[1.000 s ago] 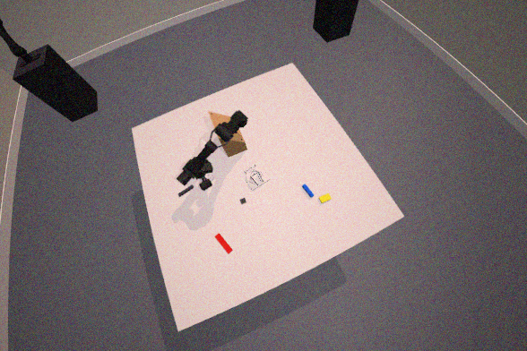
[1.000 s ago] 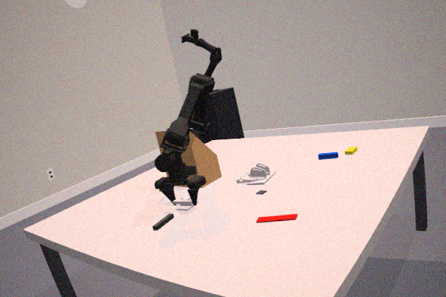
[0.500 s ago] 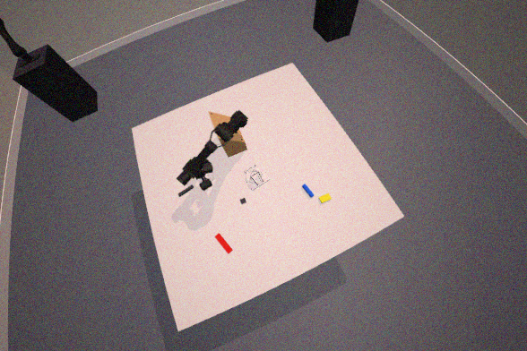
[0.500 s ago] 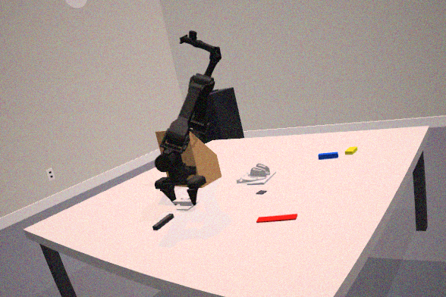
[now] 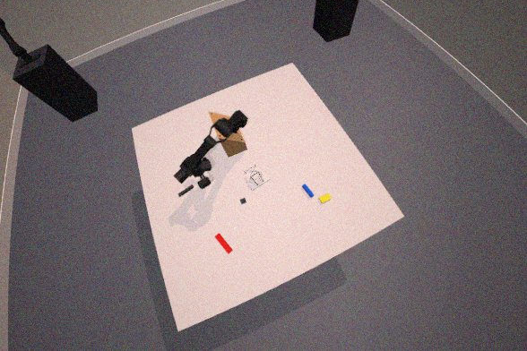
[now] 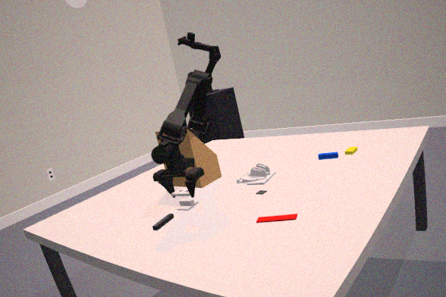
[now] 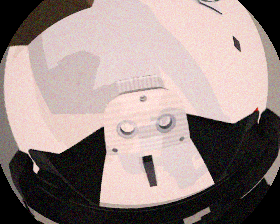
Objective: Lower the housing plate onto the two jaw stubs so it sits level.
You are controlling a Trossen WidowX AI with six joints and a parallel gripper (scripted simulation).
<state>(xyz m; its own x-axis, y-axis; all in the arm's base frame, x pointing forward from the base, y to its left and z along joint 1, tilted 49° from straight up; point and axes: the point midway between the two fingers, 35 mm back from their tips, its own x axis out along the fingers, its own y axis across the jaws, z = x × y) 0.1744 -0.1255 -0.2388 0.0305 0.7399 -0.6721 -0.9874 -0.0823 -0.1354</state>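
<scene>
The white housing plate [image 7: 145, 141] has two large round holes and small screw holes. My gripper [image 7: 144, 124] [image 6: 183, 194] is shut on it, with a fingertip against each side edge. In the exterior view it is low over the table at the left, and a small white part [image 6: 186, 203] shows just below the fingers; whether it belongs to the plate I cannot tell. The pale base with the two jaws [image 5: 256, 177] [image 6: 259, 171] lies on the table, apart from the gripper, to its right in the top and exterior views. The jaw stubs are too small to make out.
A brown wedge-shaped block [image 5: 237, 149] [image 6: 208, 164] stands behind the gripper. A black bar [image 5: 185, 191] [image 6: 163, 222] [image 7: 150, 172] lies close by. A small dark square [image 5: 243, 201] [image 6: 261, 192] [image 7: 236, 43], a red bar [image 5: 223, 243] [image 6: 277, 218], a blue bar [image 5: 307, 191] [image 6: 328, 156] and a yellow block [image 5: 324, 198] [image 6: 351, 151] lie farther right.
</scene>
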